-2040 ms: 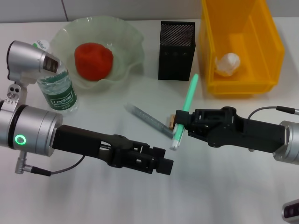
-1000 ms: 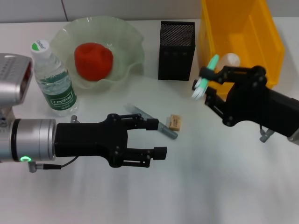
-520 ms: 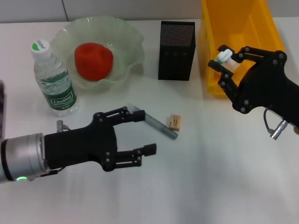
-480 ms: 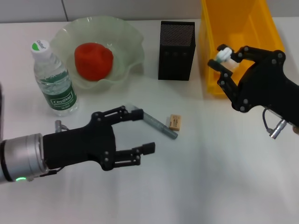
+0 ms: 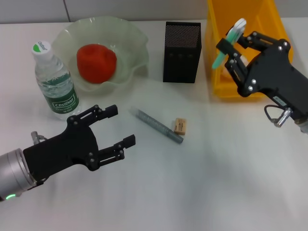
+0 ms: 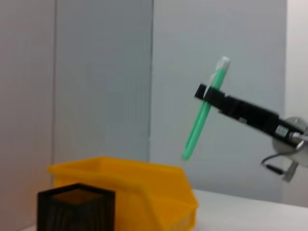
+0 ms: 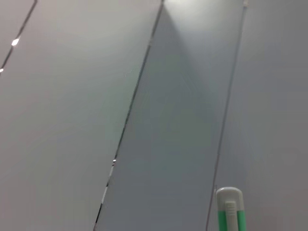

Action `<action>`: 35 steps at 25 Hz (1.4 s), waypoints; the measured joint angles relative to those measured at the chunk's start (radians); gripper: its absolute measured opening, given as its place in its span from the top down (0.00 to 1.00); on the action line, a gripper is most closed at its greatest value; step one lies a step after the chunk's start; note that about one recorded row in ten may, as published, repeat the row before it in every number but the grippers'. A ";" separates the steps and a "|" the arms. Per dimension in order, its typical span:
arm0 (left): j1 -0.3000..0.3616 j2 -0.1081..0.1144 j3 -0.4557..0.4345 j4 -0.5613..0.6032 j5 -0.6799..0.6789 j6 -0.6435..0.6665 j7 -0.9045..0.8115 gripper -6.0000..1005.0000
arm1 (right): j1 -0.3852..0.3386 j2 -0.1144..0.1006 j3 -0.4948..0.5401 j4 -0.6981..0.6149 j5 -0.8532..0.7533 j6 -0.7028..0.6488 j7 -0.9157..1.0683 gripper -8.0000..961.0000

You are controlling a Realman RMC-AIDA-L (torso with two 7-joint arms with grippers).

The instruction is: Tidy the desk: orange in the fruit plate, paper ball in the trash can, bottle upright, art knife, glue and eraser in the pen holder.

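My right gripper point(image 5: 230, 44) is shut on a slim green glue stick point(image 5: 224, 44) with a white end, held tilted in the air above the yellow trash can point(image 5: 281, 45). The left wrist view shows the glue stick point(image 6: 202, 115) high above the trash can. The grey art knife point(image 5: 156, 125) and tan eraser point(image 5: 180, 125) lie on the table. My left gripper point(image 5: 121, 125) hovers open left of the knife. The orange point(image 5: 96, 62) rests in the fruit plate point(image 5: 132, 38). The bottle point(image 5: 55, 86) stands upright. The paper ball is hidden.
The fruit plate, pen holder and trash can stand in a row along the table's far edge. The white tabletop point(image 5: 216, 183) stretches in front of the knife and eraser. The right wrist view shows only wall panels and the glue stick's white end point(image 7: 230, 207).
My right gripper has lifted the glue stick higher and swung it over near the trash can. My left arm has drawn back to the left, away from the knife.
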State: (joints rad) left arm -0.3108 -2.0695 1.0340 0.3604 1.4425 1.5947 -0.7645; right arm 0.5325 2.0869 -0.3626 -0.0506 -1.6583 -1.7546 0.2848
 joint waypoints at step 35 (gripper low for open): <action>-0.018 -0.005 -0.068 -0.113 -0.001 -0.068 0.041 0.20 | 0.180 -0.008 0.033 -0.138 0.080 0.383 0.993 0.79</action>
State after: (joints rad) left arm -0.3286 -2.0742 0.9663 0.2475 1.4418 1.5262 -0.7240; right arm 0.7126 2.0788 -0.3296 -0.1887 -1.5784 -1.3720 1.2779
